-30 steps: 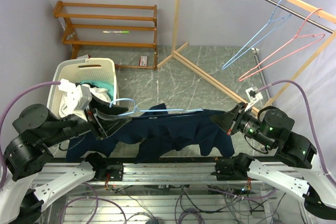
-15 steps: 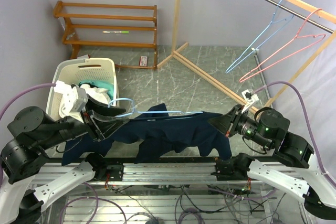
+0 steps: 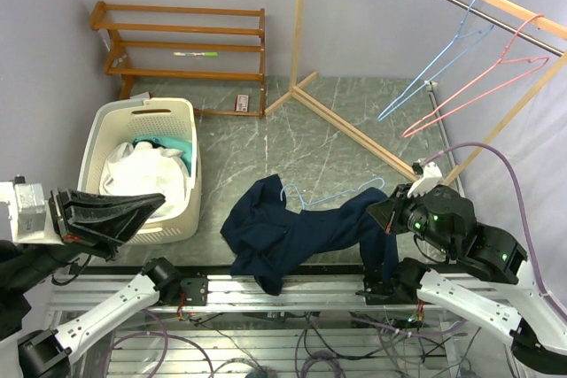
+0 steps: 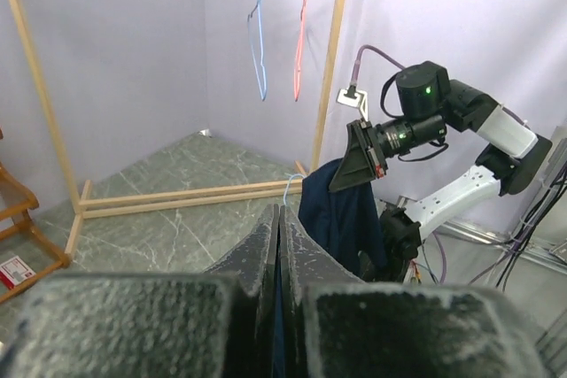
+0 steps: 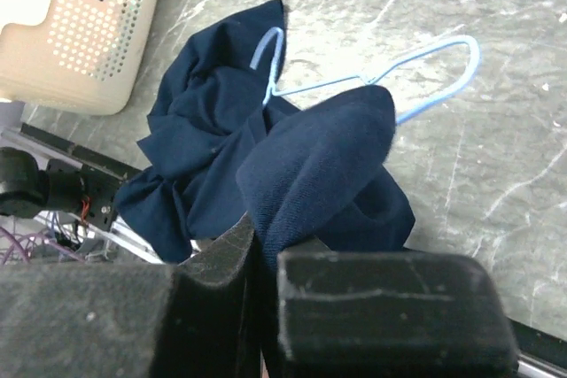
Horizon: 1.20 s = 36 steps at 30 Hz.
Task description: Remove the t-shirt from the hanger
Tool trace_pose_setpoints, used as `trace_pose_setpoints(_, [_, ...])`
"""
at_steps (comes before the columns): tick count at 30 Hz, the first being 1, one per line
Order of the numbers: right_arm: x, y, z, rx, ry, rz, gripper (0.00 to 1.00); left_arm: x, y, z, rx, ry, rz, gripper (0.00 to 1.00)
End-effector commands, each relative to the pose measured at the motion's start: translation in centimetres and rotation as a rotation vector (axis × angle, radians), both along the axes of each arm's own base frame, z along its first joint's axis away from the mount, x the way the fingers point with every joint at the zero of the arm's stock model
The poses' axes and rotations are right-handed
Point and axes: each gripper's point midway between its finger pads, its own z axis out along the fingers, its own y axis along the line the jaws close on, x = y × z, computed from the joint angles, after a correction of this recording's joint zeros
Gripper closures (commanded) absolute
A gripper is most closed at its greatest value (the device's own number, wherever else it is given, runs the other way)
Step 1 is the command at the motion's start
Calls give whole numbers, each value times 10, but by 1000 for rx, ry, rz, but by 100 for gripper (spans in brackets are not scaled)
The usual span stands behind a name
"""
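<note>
1. the left gripper (image 3: 158, 201) has just let go. a second ago it was gripping at the left end of the stretched shirt (image 3: 275, 236). now it is drawn back to the far left, beside the basket (image 3: 92, 135), jaws pressed flat together with nothing between them.
2. the right gripper (image 3: 373, 210) has not changed. it is clamped on a fold at the shirt's right end, and dark cloth hangs from its fingers.
3. the shirt is no longer taut between the arms. it has slumped into a heap on the table (image 3: 337, 130), near the front edge and between the two arms. part of it spills over the rail, and its right end rises to the right gripper.
4. the hanger (image 5: 412, 57) has dropped with it and lies on the table, touching the heap. its hook pokes out of the cloth and one wire loop lies bare toward the right. the stretch in between is bare too, but the rest runs under a fold, so i cannot tell whether it is threaded through the shirt or only covered.
5. my reading: the task is not done, but much of the wire is now exposed. the shirt hangs from one grip only, so the right arm may be able to draw it off the wire.
6. the risk is that the wire snags in a sleeve or the neck and gets dragged along with the cloth.
</note>
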Motion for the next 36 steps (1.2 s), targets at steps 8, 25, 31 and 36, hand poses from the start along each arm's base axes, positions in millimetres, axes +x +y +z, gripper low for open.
trace_pose_setpoints(8, [-23, 80, 97, 142, -252, 517, 100, 41, -70, -66, 190, 168, -136, 55])
trace_pose_setpoints(25, [-157, 74, 194, 259, -581, 1373, 100, 86, -131, -155, 164, 286, -213, 25])
trace_pose_setpoints(31, [-181, 57, 195, 297, -604, 1460, 100, 85, -142, -169, 115, 280, -271, 24])
trace_pose_setpoints(36, [-183, 57, 196, 294, -610, 1475, 100, 85, -147, -182, 98, 338, -292, 24])
